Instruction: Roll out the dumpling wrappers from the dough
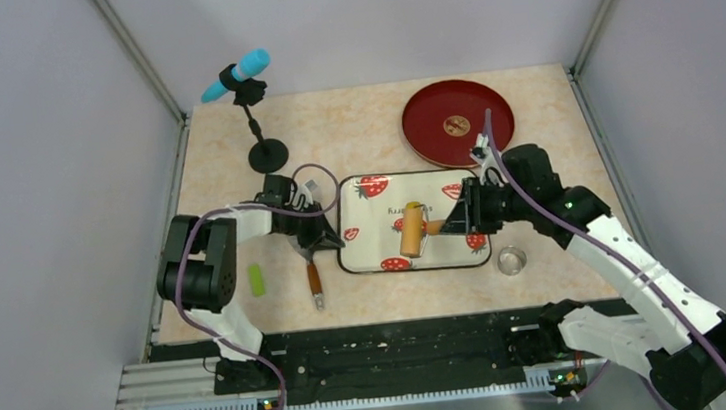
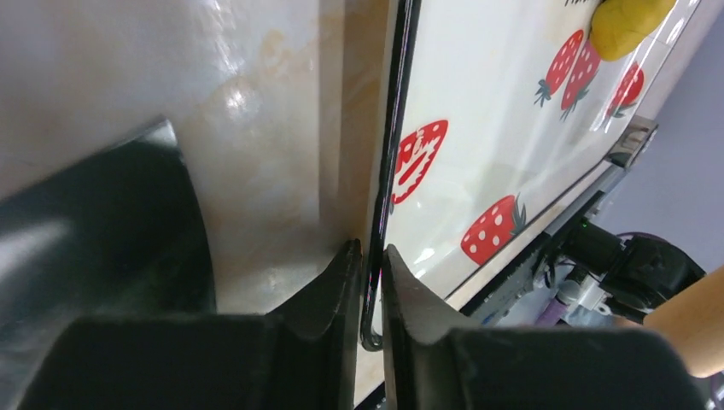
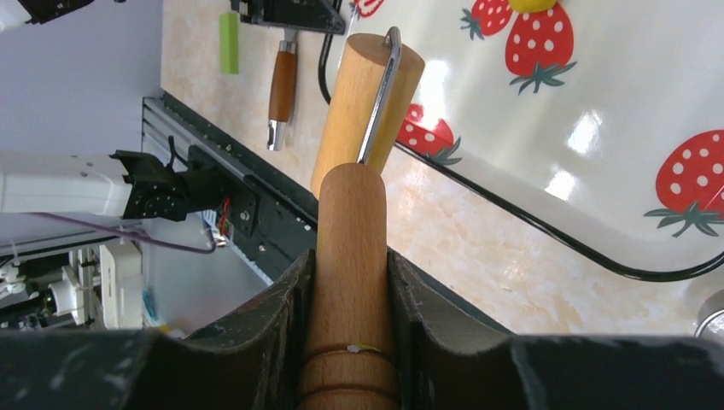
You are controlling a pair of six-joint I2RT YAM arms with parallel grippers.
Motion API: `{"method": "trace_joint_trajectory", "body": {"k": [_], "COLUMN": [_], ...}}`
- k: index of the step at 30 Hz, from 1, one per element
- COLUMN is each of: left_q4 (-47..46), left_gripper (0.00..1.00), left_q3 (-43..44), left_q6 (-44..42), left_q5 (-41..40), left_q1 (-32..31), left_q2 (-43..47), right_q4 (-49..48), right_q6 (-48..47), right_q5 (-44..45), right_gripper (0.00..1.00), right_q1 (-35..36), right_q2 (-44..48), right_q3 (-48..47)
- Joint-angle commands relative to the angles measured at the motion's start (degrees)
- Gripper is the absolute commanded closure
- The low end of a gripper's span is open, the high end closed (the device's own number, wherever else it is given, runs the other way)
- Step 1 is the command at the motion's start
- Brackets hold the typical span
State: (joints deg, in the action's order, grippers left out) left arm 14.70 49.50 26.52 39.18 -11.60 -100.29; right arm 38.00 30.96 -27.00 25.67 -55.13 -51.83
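The rim of the tray [image 2: 478,137] is pinched in the narrow left gripper [image 2: 369,282]. The roller [image 3: 363,94] is held by its handle in the right gripper [image 3: 350,290]. The dough [image 2: 627,26] is seen on the tray, ahead of the roller, nearer that arm.

We find open worktop [image 1: 352,131] along the far edge between the microphone stand [image 1: 256,125] and the red plate [image 1: 426,119], and along the near edge in front of the tray [image 1: 371,226]. The tray fills the centre. The left end effector [image 2: 371,256] straddles its left rim. The right end effector [image 3: 352,282], clamped on the roller [image 1: 410,229], blocks its right part. A wooden-handled tool [image 1: 315,280] and a green block [image 1: 257,278] obstruct the near left corner. A metal ring [image 1: 512,260] sits just beside the tray's near right corner.
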Motion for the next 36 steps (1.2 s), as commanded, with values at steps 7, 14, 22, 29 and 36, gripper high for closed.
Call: {"method": "trace_joint_trajectory", "body": {"k": [7,14,22,29,36], "left_q4": [-0.1,1.7,-10.5,-21.0,-22.9], "left_gripper": [1.0,1.0,1.0,1.0,1.0], "left_q3": [-9.0,-14.6,-19.9,-26.5,-30.0], "left_q6": [-0.4,0.8,17.8,27.7,27.7], "left_q5": [-2.4,-4.6,-10.6,-15.6,-18.4], "left_q1": [-2.9,-6.3,-17.2,-18.3,-18.4], "left_q2": [9.4,17.8,21.1,21.5,21.2], "right_q4": [4.1,5.7,8.7,14.4,20.9], "right_q6": [-4.8,-5.4,-7.3,-10.8,-13.4], "right_q5": [2.3,3.4,6.2,10.3,13.2], "right_gripper": [1.0,1.0,1.0,1.0,1.0], "right_q1": [-0.5,-0.5,-0.5,-0.5,-0.5], "right_q2": [-2.3,-2.6,-5.0,-10.2,-18.7], "right_q3": [-10.1,-11.4,-13.9,-19.6,-26.5]}}
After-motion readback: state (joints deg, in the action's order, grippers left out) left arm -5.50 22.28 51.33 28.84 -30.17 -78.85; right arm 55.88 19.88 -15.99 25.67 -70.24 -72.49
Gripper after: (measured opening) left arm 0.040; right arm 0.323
